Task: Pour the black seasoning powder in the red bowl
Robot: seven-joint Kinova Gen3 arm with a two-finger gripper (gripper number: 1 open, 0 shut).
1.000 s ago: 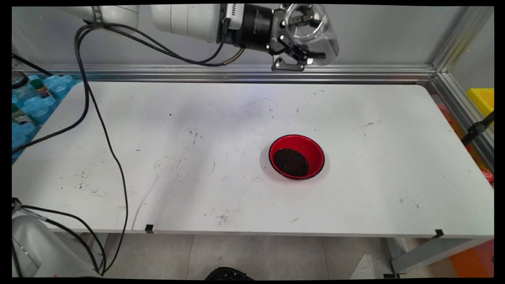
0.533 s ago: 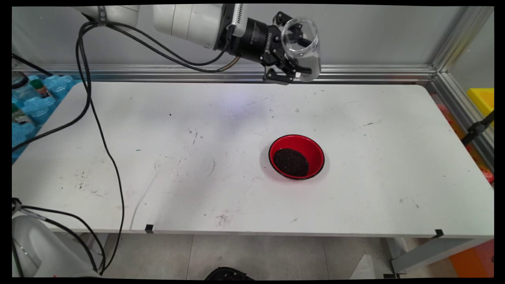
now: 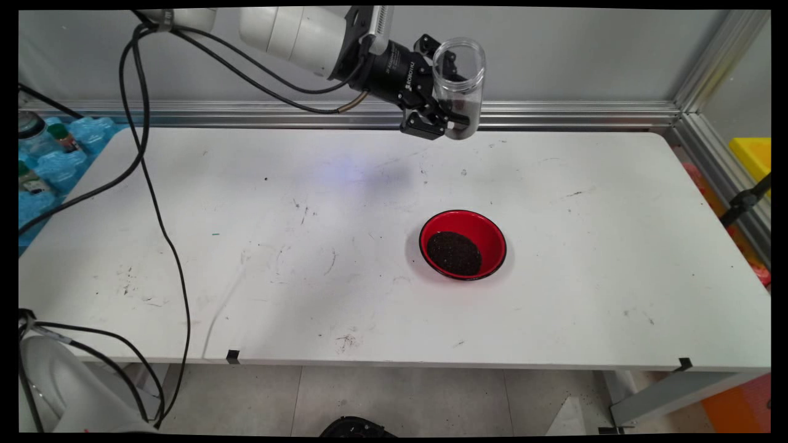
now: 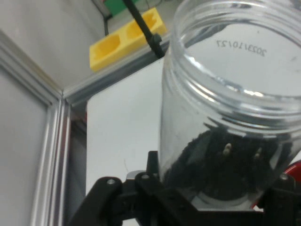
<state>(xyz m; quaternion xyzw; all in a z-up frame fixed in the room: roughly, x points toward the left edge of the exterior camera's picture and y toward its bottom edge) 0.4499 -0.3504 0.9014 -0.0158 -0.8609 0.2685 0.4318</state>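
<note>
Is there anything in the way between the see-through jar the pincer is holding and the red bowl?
No. The jar hangs in the air over the table's far edge, and only bare table lies between it and the red bowl.

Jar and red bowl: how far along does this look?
Done: the bowl on the table already holds a dark granular heap. In hand: the gripper holds the open jar roughly upright in the air, dark residue inside. Left: the jar isn't set down.

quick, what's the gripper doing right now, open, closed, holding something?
Gripper: closed on a clear plastic jar with some dark grains in its bottom, held in the air beyond the red bowl.
</note>
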